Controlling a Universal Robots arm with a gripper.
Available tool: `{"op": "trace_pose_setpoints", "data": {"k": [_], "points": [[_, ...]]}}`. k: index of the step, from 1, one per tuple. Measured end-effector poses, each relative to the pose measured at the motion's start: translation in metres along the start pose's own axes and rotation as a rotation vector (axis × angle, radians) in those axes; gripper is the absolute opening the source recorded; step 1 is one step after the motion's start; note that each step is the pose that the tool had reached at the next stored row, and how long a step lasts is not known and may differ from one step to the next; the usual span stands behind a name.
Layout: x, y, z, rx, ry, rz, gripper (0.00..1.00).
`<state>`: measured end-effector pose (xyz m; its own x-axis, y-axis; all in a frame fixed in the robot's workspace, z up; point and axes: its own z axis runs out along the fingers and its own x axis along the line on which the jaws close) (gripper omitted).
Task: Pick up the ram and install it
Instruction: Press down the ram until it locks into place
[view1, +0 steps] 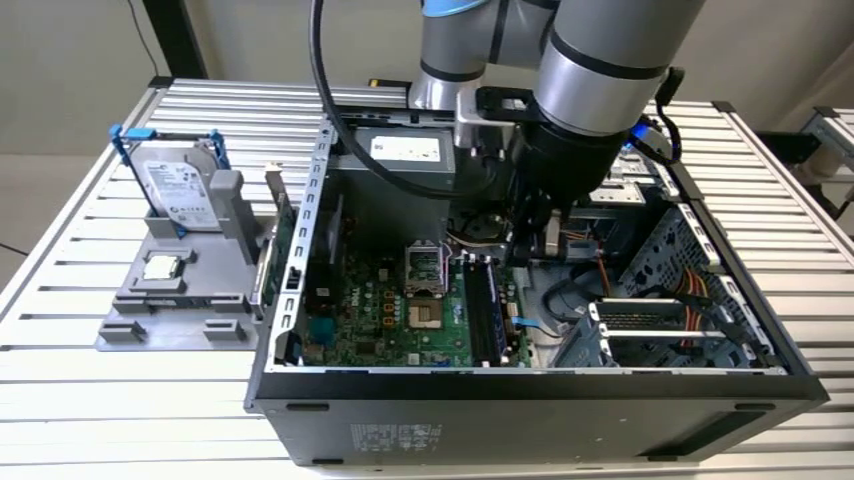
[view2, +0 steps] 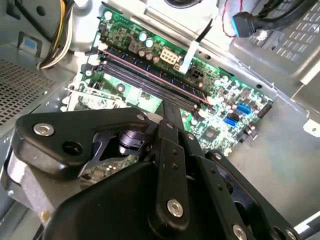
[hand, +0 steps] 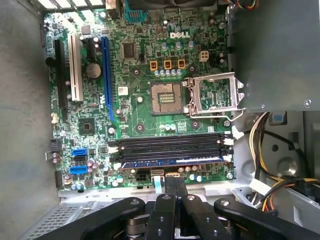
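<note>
A slatted metal table (view1: 80, 330) carries the open computer case (view1: 534, 400), and my arm (view1: 607, 60) reaches down into it from above, near the case's middle. The green motherboard (hand: 140, 75) lies flat on the case floor. Outside the case, towards the exterior view's left, a grey holder (view1: 127, 325) stands on the table with a silver hard drive (view1: 174, 185) upright in it. The ram (hand: 172, 161) sits lengthwise in one of the long black slots (hand: 170, 145) on the motherboard, the one on the side nearest my fingers; in the exterior view the ram (view1: 483, 305) shows as a bluish strip beside the open processor socket (view1: 422, 265). My pincer (hand: 175, 181) is clenched: in the first wrist view its two narrow fingers lie pressed side by side with nothing between them, and their tips hang over the board's edge just beside the ram. I cannot tell whether they touch it. In the second wrist view my pincer (view2: 170, 107) points at the same bank of slots. A small square processor chip (view1: 162, 266) rests on the grey holder.
</note>
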<state>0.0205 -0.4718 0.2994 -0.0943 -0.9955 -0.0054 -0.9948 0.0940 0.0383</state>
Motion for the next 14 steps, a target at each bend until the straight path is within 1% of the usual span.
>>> {"op": "trace_pose_setpoints", "data": {"k": [2,14], "points": [[0.0000,0.0000,-0.0013,-0.0004,-0.0002,0.000,0.00],[0.0000,0.0001,-0.0015,-0.0005,0.0001,0.000,0.00]]}}
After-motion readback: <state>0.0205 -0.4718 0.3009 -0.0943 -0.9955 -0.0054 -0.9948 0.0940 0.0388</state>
